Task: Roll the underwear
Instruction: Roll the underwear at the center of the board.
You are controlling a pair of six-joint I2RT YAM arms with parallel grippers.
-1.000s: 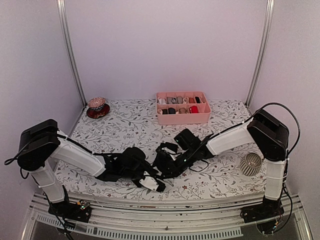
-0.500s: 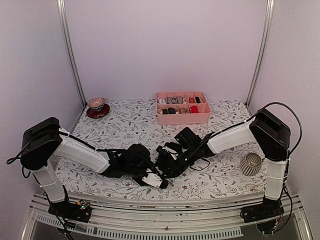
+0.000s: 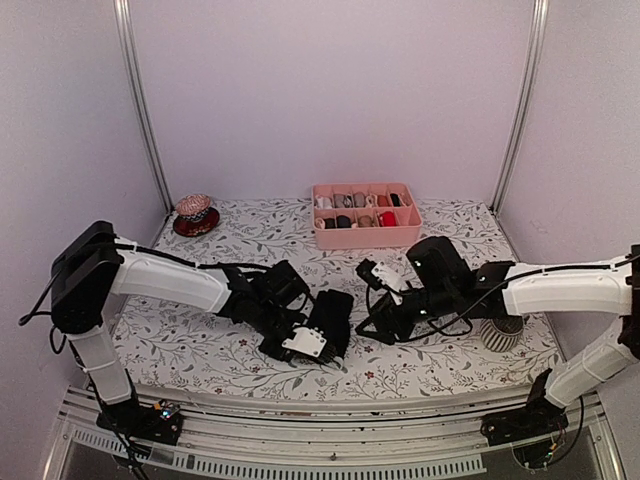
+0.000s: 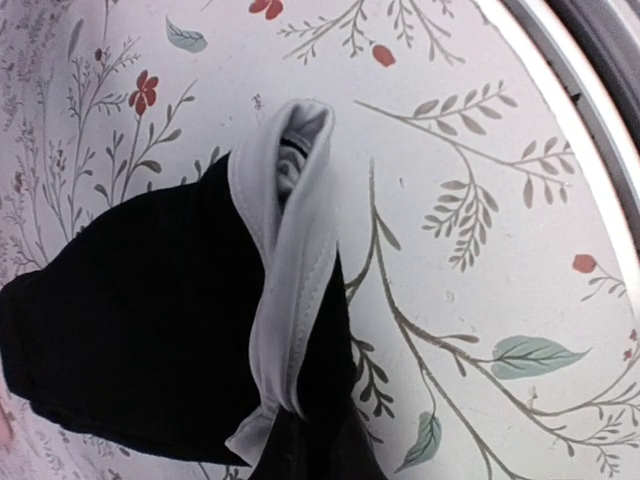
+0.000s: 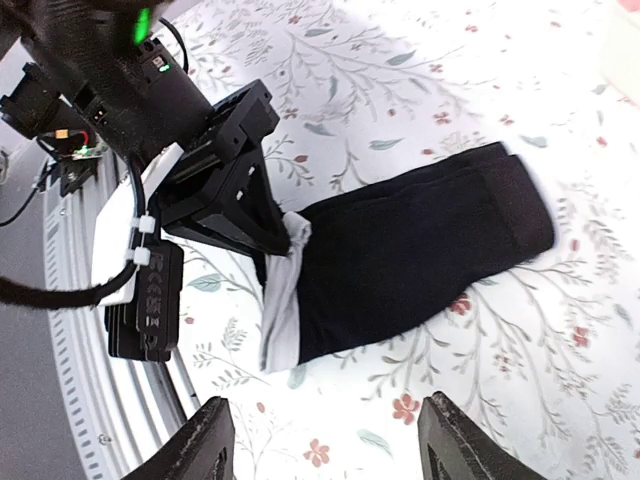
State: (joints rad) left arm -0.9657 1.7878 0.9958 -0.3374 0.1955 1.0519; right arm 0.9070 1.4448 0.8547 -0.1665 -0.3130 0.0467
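Observation:
One black underwear (image 3: 335, 315) with a pale waistband (image 3: 305, 343) lies folded into a strip on the flowered table near the front edge. My left gripper (image 3: 293, 338) is shut on the waistband end; the left wrist view shows the pale band (image 4: 285, 270) bunched and pinched at the dark fingertips (image 4: 300, 455). My right gripper (image 3: 375, 322) hovers to the right of the underwear, apart from it. In the right wrist view its fingers (image 5: 205, 440) stand wide open over bare table, with the underwear (image 5: 420, 255) and the left gripper (image 5: 275, 230) beyond them.
A pink divided tray (image 3: 366, 238) holding small fabric bundles stands at the back centre. A red dish with a patterned ball (image 3: 194, 212) is at the back left. A ribbed grey ball (image 3: 503, 330) lies beside the right arm. The metal front rail (image 3: 330, 425) runs close in front of the underwear.
My right gripper has opened, let go of the underwear and drawn back to the right. My left gripper has shut on the waistband end and stayed about where it was.

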